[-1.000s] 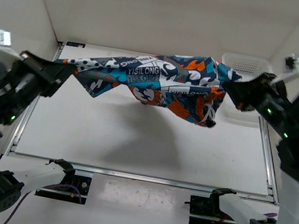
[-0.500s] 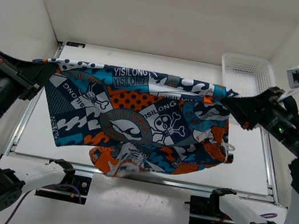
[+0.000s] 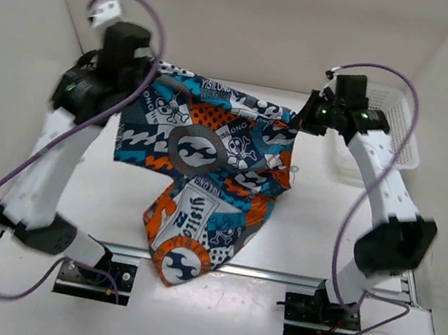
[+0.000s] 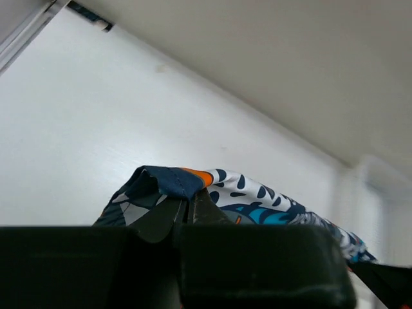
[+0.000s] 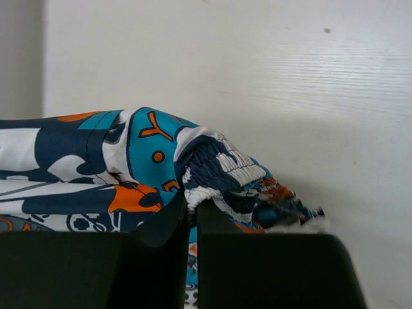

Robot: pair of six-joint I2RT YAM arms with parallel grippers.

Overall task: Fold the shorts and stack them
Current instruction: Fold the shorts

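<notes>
Top external view: you are looking at the shorts hanging spread in the air above the white table, with the top edge stretching between both arms and one leg drooping toward the near edge. The print is showing teal, orange, navy and white skulls and lettering. Plain white walls are enclosing the table. A white mesh basket is sitting far right. The left gripper is pinching one top corner, and the right gripper is pinching the elasticated corner.
</notes>
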